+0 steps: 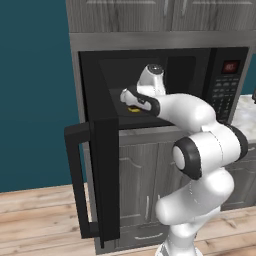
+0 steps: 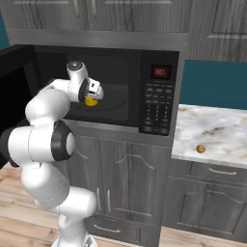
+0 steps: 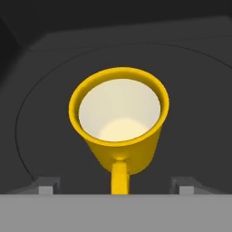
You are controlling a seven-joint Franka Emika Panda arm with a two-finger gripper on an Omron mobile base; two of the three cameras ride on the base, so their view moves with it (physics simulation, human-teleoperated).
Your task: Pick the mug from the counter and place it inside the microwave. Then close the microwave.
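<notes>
Two dark fingertips [image 3: 45,186] of the gripper [image 3: 117,189] stood wide apart on either side of the yellow mug [image 3: 118,118], gripping nothing. From left to right, the microwave's door [image 1: 104,175] hung open, then came the mug, upright on the round turntable [image 3: 41,113] inside the microwave [image 2: 159,96], and further right a small brown lump [image 2: 200,148] on the counter [image 2: 222,130]

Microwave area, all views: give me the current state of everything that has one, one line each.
microwave: door swung fully open, display lit red.
mug: upright on the microwave floor, empty, handle toward the camera.
gripper: jaws open, one on each side of the mug's handle, not gripping.
small brown lump: lying on the counter, right of the microwave.
</notes>
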